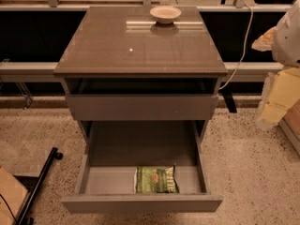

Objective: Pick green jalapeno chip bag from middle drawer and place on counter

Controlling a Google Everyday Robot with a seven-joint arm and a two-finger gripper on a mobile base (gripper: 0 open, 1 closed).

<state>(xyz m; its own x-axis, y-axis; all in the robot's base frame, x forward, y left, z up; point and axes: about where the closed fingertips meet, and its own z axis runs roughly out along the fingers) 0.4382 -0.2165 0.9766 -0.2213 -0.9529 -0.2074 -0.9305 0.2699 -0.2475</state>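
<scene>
The green jalapeno chip bag [156, 179] lies flat in the front of the pulled-out middle drawer [140, 203], a little right of centre, close to the drawer's front wall. The counter [117, 46] is the glossy grey-brown top slab of the cabinet, with a tiny white speck on it. My gripper [274, 108] hangs at the right edge of the view, beside the cabinet and off to its right, higher than the counter top. It is well apart from the bag and holds nothing that I can see.
A shallow beige bowl [165, 14] stands at the back of the counter. The upper grey drawer [140, 107] is slightly pulled out above the middle drawer. A white cable [243, 46] hangs at the right. A black stand leg [40, 182] lies on the speckled floor at the lower left.
</scene>
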